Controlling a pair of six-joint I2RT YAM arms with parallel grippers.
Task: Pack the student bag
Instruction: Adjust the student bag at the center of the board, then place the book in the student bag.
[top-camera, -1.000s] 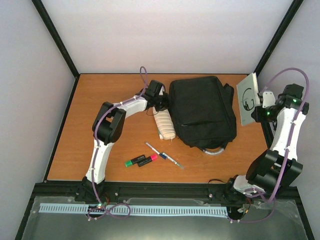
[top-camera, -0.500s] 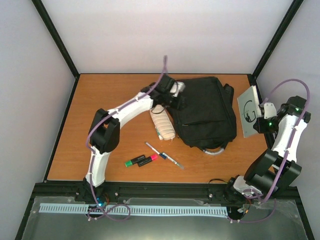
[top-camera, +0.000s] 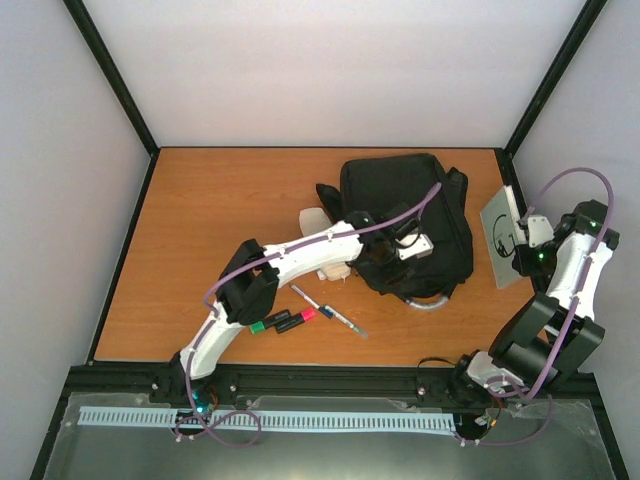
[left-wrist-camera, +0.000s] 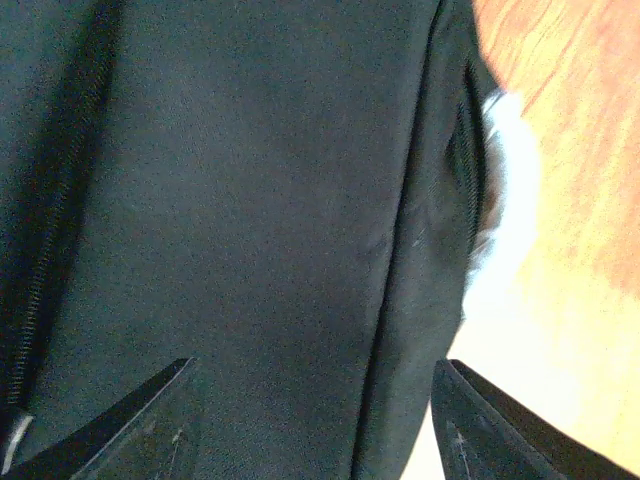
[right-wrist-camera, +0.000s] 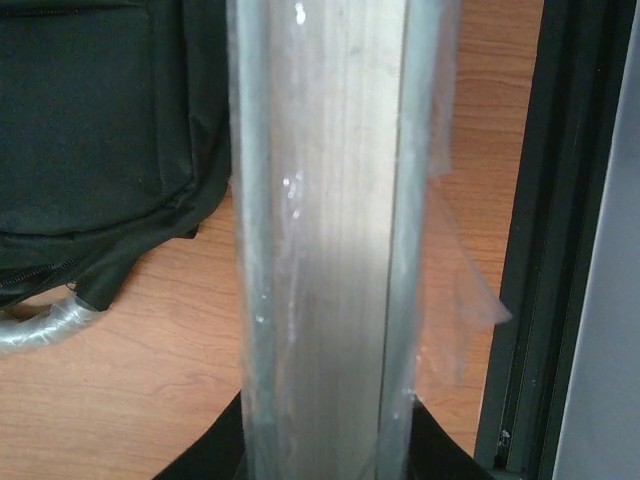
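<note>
Pale, plain walls (top-camera: 330, 70) are enclosing an orange-brown wooden tabletop (top-camera: 220, 220) on three sides. Black frame posts (top-camera: 111, 72) are rising at the back corners, and a black rail (top-camera: 330, 379) is lining the near edge under even light.

Left half of tabletop (top-camera: 200, 220) free for passage. Left arm (top-camera: 300, 250) spans across pencil case (top-camera: 313, 218) onto student bag (top-camera: 400, 190), blocking the middle; markers (top-camera: 283, 321) and pens (top-camera: 328, 311) clutter front. Flat wrapped board (top-camera: 498, 235) held by right tool (top-camera: 516, 238) crowds right edge.
</note>
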